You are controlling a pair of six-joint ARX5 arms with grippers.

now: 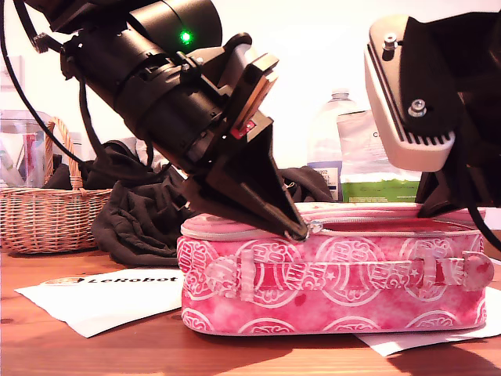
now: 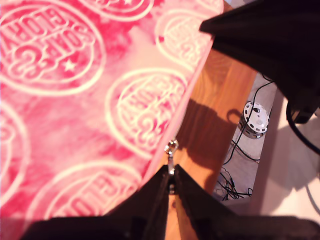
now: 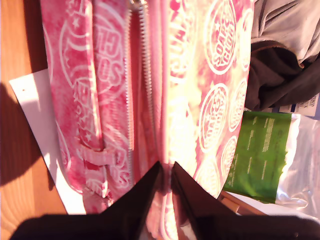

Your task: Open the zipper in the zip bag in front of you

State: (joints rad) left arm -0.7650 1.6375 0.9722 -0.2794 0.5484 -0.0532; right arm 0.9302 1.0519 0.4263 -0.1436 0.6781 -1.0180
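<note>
— Fingers of my first gripper [image 2: 171,179] are pinched together on the small metal pull [image 2: 171,148] of the zipper [image 1: 368,228]. Where does the track run from there?

— Along the long front edge of the zip bag [image 1: 329,282], just under its top panel. The bag lies lengthwise on the wooden table [image 1: 117,348], across its near edge in the exterior view. The pull sits partway along that edge, towards the exterior view's left; the stretch to its right already gapes.

— And my second gripper [image 3: 165,172]?

— Its fingers are closed on the edge of the lid at the bag's other end, beside the open teeth.

— So which arm pulls?

— The first, I judge, drawing the pull along the bag's long axis away from the second, which anchors the fabric.
</note>
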